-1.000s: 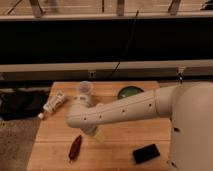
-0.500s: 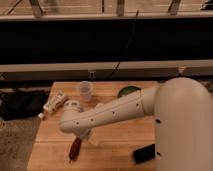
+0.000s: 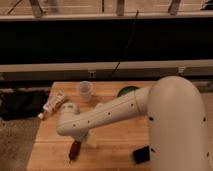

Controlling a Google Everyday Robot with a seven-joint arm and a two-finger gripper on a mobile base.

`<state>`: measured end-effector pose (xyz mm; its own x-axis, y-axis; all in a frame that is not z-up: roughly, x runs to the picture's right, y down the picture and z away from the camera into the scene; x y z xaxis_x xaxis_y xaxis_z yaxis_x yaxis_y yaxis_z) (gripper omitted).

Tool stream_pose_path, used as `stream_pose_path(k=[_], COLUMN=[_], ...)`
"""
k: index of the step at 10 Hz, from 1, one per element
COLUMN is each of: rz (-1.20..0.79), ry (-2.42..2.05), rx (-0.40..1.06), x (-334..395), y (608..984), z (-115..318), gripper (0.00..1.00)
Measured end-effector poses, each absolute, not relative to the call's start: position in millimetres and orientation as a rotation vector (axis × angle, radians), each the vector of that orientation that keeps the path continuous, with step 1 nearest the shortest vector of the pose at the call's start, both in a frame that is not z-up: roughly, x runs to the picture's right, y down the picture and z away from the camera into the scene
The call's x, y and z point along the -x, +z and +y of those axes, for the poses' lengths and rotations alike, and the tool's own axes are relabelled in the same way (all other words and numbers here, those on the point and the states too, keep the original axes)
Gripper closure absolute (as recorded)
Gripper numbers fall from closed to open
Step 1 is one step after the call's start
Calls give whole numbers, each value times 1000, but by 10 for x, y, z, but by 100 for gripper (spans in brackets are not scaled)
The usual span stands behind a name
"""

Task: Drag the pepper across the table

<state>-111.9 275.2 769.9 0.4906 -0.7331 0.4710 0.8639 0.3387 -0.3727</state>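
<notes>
Shifted leftward and lower, smooth white tubular arm (image 3: pixel 110 112) overhangs slim, tapered dark-red pepper (image 3: pixel 75 149), front-left on planked light-wood table (image 3: pixel 50 145). Gripper (image 3: pixel 89 139) just beside pepper's upper end; its grip cannot be told. Flat black phone (image 3: pixel 141 155) front-right.

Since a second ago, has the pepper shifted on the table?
No. The pepper stays on the table at the same spot in front of the plastic cup; the tool hangs just above it.
</notes>
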Motion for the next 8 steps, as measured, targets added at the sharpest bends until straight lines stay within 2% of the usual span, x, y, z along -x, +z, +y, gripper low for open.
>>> stream_pose_path(k=[8], rz=[-274], ry=[-1163], rx=[624], x=[1184], y=[7680], z=[2885], gripper=[20])
